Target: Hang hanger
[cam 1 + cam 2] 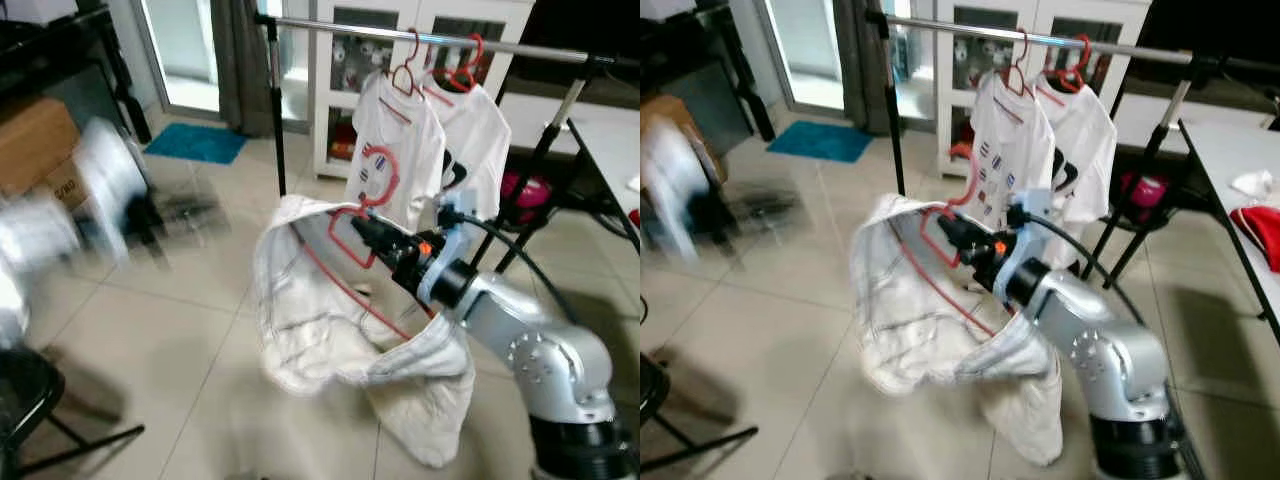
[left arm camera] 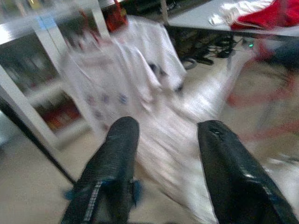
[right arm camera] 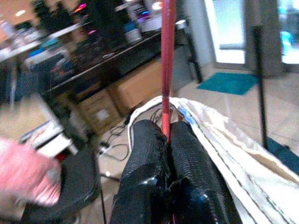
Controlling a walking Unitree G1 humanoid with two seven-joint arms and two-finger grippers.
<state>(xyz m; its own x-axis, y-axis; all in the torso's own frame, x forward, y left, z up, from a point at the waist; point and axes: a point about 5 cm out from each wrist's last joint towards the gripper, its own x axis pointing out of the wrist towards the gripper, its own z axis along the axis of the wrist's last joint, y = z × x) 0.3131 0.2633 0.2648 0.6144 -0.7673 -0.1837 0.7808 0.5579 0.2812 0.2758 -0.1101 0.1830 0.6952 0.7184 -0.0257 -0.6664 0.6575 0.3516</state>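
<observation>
In the head views, the silver right arm sits nearest, reaching up and forward. Its right gripper clamps a red hanger that carries a loose pair of white trousers; the trousers droop toward the tiled floor. The hanger is held below the metal rail, its hook just in front of two white shirts already hanging there on red hangers. A white cabinet stands behind the rail, a teal mat lies by the doorway, and a cardboard box sits at the far left. A blurred silver shape at the left edge is hard to make out. The right eye view adds a table with a red cloth.

The left wrist view shows the left gripper with its fingers spread wide and holding nothing, blurred white shirts beyond.

The right wrist view shows black fingers pressed tight on the thin red hanger wire, with the white trousers' waistband beside them.
</observation>
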